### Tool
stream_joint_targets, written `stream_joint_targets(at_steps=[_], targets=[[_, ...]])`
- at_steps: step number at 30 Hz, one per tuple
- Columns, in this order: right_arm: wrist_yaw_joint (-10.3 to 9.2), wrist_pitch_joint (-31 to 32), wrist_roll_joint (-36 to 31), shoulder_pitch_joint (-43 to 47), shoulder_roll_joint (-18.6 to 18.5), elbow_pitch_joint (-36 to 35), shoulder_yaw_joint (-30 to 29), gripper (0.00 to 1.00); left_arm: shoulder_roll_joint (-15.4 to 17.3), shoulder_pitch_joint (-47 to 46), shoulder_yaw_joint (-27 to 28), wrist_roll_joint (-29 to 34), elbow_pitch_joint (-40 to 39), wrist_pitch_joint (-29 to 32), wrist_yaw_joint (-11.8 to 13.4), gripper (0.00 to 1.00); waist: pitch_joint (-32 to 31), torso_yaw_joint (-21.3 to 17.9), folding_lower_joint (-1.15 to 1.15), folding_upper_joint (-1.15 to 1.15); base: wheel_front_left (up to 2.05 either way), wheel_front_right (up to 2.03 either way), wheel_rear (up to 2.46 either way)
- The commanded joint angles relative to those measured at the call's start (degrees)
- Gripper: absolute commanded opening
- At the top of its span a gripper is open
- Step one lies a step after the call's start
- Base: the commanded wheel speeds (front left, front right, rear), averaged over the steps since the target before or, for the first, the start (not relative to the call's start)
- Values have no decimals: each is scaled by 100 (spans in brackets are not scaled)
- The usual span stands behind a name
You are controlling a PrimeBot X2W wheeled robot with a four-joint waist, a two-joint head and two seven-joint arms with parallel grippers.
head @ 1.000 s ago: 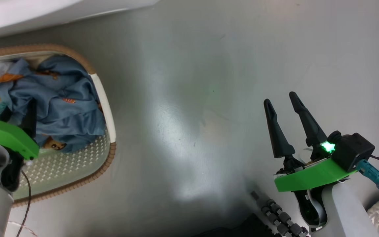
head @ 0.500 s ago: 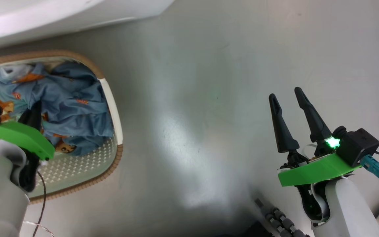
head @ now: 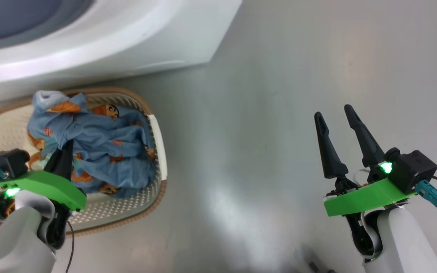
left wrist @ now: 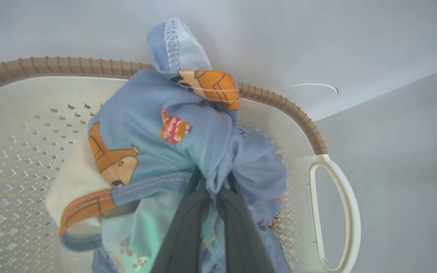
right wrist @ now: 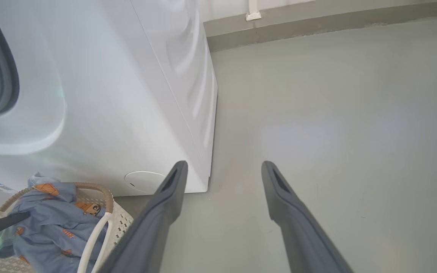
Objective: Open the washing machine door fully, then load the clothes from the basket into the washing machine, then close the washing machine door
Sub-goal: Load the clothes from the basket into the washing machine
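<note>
The light blue clothes (head: 104, 151) with orange prints lie bunched in the cream basket (head: 123, 206), which stands on the floor right before the white washing machine (head: 127, 45). My left gripper (head: 66, 149) reaches into the pile. In the left wrist view it (left wrist: 212, 178) is shut on a fold of the clothes (left wrist: 146, 132), drawn up over the basket's wall (left wrist: 21, 151). My right gripper (head: 334, 112) hangs open over bare floor, well right of the basket. The washing machine door is out of view.
The washer's grey gasket (right wrist: 2, 76) shows at the left of the right wrist view, with a round cover (right wrist: 144, 181) low on its front. Grey floor (head: 260, 151) spreads to the right of the washer and basket, up to a wall base (right wrist: 317, 22).
The head camera has tilted, bringing more of the washer into view. My left gripper has shut on the clothes, which are now gathered up around its fingers. The right gripper stays open.
</note>
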Motion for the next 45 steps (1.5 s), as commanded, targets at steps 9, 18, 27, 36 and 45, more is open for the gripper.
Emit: stream_joint_targets(at_steps=[9,18,27,36,45], targets=[[35,-68,-121,488,-4,40,16,100,-86,1026,1265,928,-1031,-71,-18,0,-1287,536,0,0,0,0,0],[35,-68,-55,787,-4,200,-47,100,-612,2057,2400,1984,-2133,-72,-18,0,-2221,775,0,0,0,0,0],[35,-68,-81,994,-4,230,-106,100,-981,2774,3058,2717,-3145,-72,-18,0,-2800,886,0,0,0,0,0],[35,-68,-93,1308,-4,215,-186,100,-1278,3531,3553,3515,-4083,-72,-15,0,-3429,912,0,0,0,0,0],[35,-68,-149,1624,-4,174,-233,100,-1510,4139,3795,3860,-4567,-72,-16,0,-3841,904,0,0,0,0,0]])
